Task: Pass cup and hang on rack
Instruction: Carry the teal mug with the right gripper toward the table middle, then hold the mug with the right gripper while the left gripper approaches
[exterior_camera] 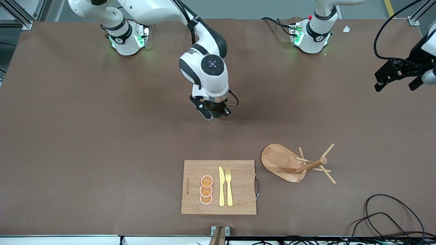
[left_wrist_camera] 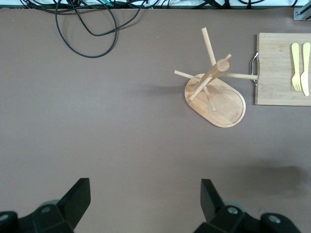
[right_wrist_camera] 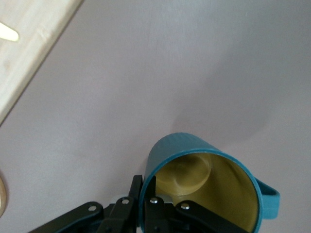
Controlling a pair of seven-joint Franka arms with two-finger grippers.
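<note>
- Up over the bare middle of the brown table, the small dark teal ribbed cup with mustard-yellow inside (right_wrist_camera: 209, 189) hangs in the right gripper (exterior_camera: 214, 110).
- Its fingers (right_wrist_camera: 146, 204) are pinched tight on the cup's rim, one inside, one outside; the loop handle sticks out away from them.
- Light wooden mug rack with oval base and thin pegs (exterior_camera: 293, 165) stands beside the rectangular wooden cutting board (exterior_camera: 219, 187), toward the left arm's end.
- Left gripper (left_wrist_camera: 146, 199) waits aloft, fingers (left_wrist_camera: 211, 196) spread wide, holding nothing.
</note>
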